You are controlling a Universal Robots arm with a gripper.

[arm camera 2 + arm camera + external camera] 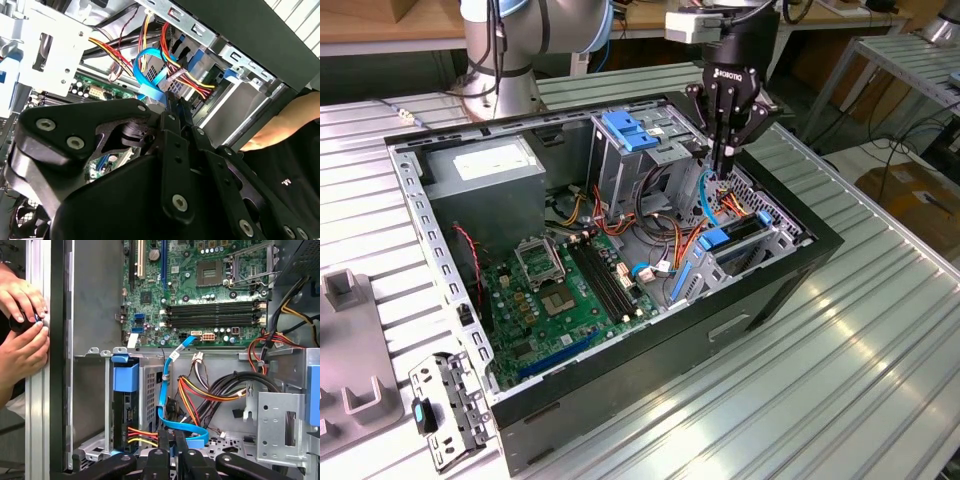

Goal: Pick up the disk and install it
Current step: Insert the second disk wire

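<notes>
Exterior view, left to right: bracket on table, open case with motherboard, tall cage with blue latch. Disk sits in the bay right of the board, blue carrier showing. Gripper hangs over the cables just behind it, fingers nearly closed, nothing pinched. First wrist view: two hands at the case edge.
</notes>
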